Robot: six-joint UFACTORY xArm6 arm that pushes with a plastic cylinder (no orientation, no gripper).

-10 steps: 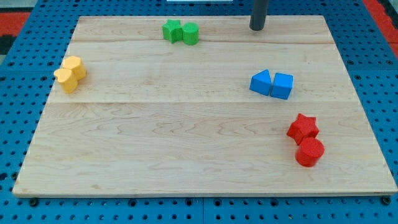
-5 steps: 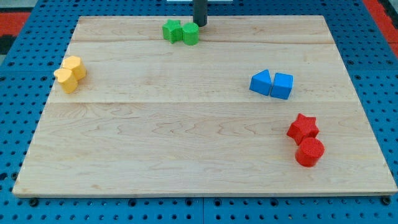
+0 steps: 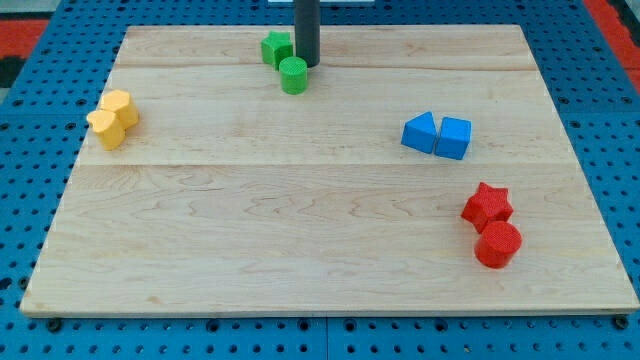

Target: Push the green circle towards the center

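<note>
The green circle (image 3: 293, 75) lies near the view's top, left of the middle of the wooden board (image 3: 320, 250). My tip (image 3: 307, 63) stands just above and to the right of it, touching or nearly touching its upper right edge. A green star (image 3: 276, 47) sits just above and left of the circle, beside the rod.
Two yellow blocks (image 3: 113, 118) sit together at the view's left. A blue triangle (image 3: 420, 132) and a blue cube (image 3: 454, 137) sit side by side at the right. A red star (image 3: 488, 205) and a red circle (image 3: 498, 244) sit at the lower right.
My tip swept left along the board's top edge, then toward the camera against the green circle. The circle has moved down and slightly left, away from the green star.
</note>
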